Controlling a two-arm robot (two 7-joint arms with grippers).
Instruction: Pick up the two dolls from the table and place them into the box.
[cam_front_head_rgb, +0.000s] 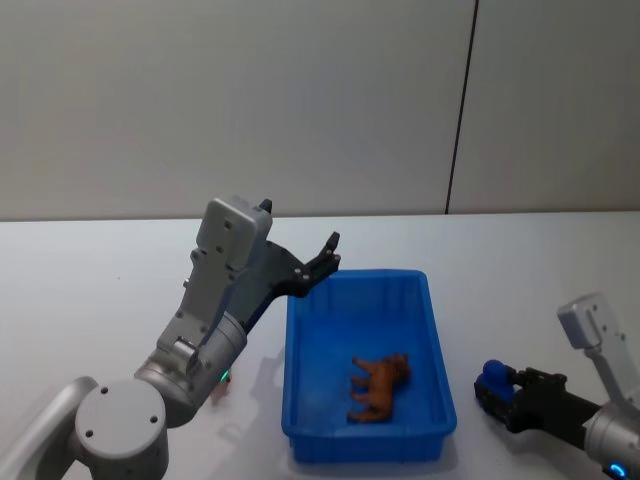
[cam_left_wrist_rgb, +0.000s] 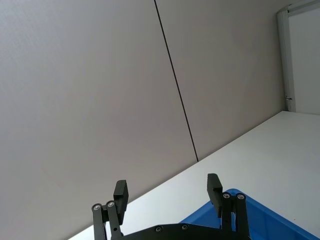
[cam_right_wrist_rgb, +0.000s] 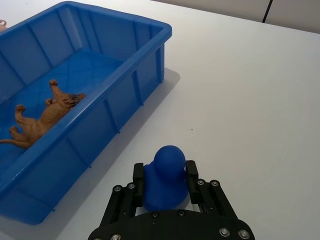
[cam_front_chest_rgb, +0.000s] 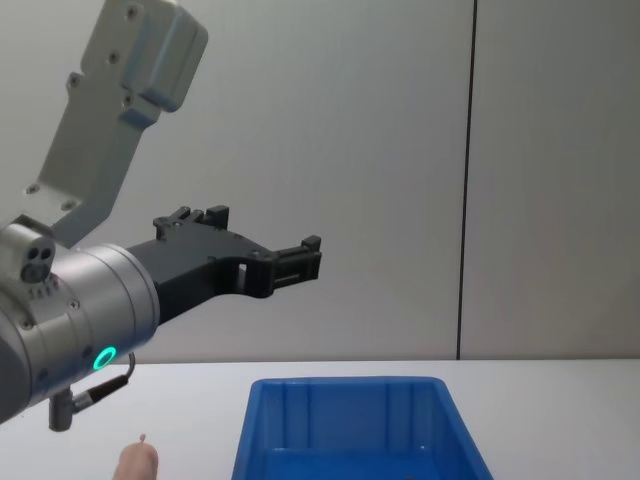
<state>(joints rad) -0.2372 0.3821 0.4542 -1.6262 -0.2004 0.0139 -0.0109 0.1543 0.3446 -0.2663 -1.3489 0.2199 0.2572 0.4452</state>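
The left tool hangs above the far left corner of the bright blue rectangular plastic box, fingers apart and empty. A shaggy reddish-brown toy animal doll lies on its side on the box floor. A small pale pink doll sits on the white bench left of the box. Right of the box, the right tool is clamped on a rounded blue toy.

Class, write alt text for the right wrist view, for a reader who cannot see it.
The right tool grips a dark blue rounded object over the white table. Beside it stands the open blue box, with the reddish-brown doll lying on its side inside.
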